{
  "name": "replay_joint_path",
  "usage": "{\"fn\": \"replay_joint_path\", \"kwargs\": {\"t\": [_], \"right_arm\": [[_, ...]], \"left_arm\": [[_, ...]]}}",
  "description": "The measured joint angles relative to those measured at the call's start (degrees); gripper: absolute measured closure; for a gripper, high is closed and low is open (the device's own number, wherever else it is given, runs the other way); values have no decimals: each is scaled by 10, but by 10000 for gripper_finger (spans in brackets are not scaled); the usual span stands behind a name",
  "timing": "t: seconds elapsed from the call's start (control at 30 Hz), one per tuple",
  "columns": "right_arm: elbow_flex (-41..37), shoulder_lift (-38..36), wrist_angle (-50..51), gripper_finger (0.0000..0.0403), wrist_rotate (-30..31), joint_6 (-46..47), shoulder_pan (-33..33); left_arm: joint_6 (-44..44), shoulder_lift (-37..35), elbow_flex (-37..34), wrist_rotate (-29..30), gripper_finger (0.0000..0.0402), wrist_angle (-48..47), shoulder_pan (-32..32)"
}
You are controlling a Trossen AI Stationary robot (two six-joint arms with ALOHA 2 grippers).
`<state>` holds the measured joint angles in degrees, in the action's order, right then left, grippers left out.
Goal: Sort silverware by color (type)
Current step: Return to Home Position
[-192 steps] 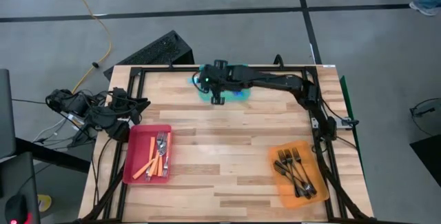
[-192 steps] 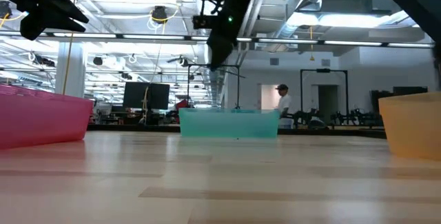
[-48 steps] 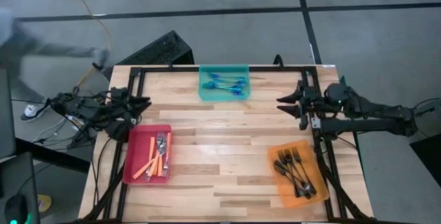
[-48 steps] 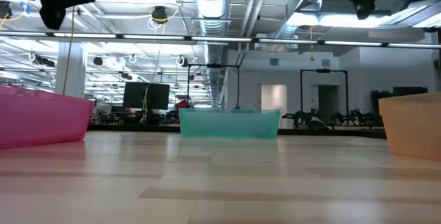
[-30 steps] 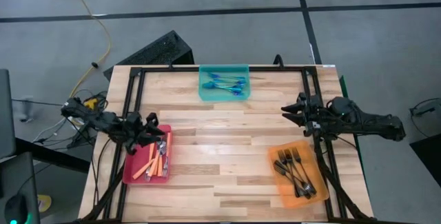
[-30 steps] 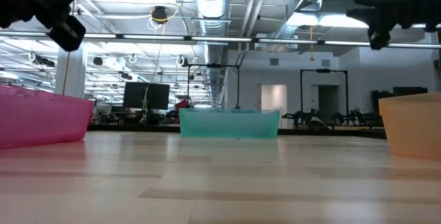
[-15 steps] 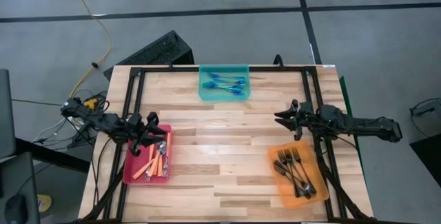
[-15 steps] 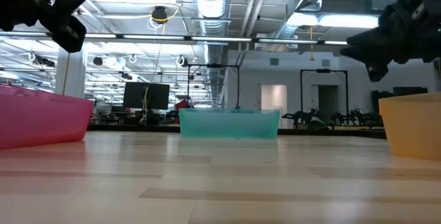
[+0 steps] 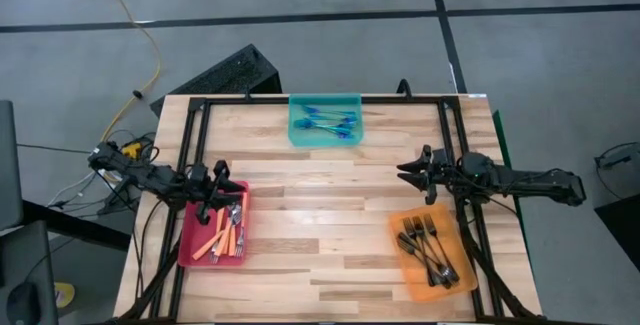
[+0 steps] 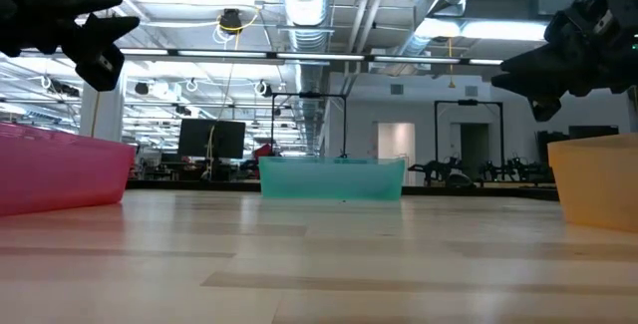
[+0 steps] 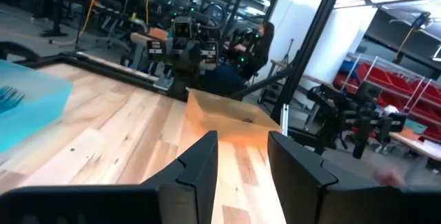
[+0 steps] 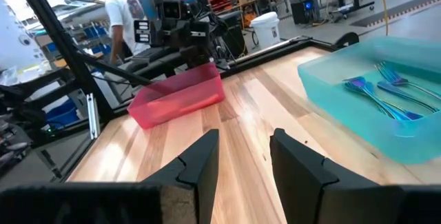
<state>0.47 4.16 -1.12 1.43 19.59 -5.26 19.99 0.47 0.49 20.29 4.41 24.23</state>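
- Silverware lies sorted into three trays, and I see no fork loose on the table (image 9: 330,215).
- Nearest me, the orange-handled forks (image 9: 224,235) are in the red tray (image 9: 192,250) on the left. The dark forks (image 9: 428,245) are in the orange tray (image 9: 412,277) on the right.
- Just past those, the left gripper (image 9: 226,187) hangs over the red tray's far corner, fingers spread with nothing between them. A second and a half ago that arm was folded back off the table's edge, so it has swung in.
- Level with it, the right gripper (image 9: 405,175) hovers just beyond the orange tray, fingers parted and empty. Six seconds ago it was stretched out over the far tray, and it has now pulled back to its own side.
- Farthest off, the blue forks (image 9: 328,121) rest in the teal tray (image 9: 300,137) at the middle of the far edge.
- My read is that the sorting is finished. Both arms are settling into a rest pose facing each other, with nothing left to pick.
- I can read no brand or writing. The pale labels (image 12: 142,29) on the opposite arm are too small to read. A person (image 12: 120,10) in a white shirt stands in the room beyond.
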Motion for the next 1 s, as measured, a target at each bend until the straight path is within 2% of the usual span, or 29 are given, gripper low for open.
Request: {"fn": "replay_joint_path", "kwargs": {"t": [1.0], "right_arm": [[-1,0,2,251,0,-1,0]], "left_arm": [[1,0,6,-2,289,-22,0]]}}
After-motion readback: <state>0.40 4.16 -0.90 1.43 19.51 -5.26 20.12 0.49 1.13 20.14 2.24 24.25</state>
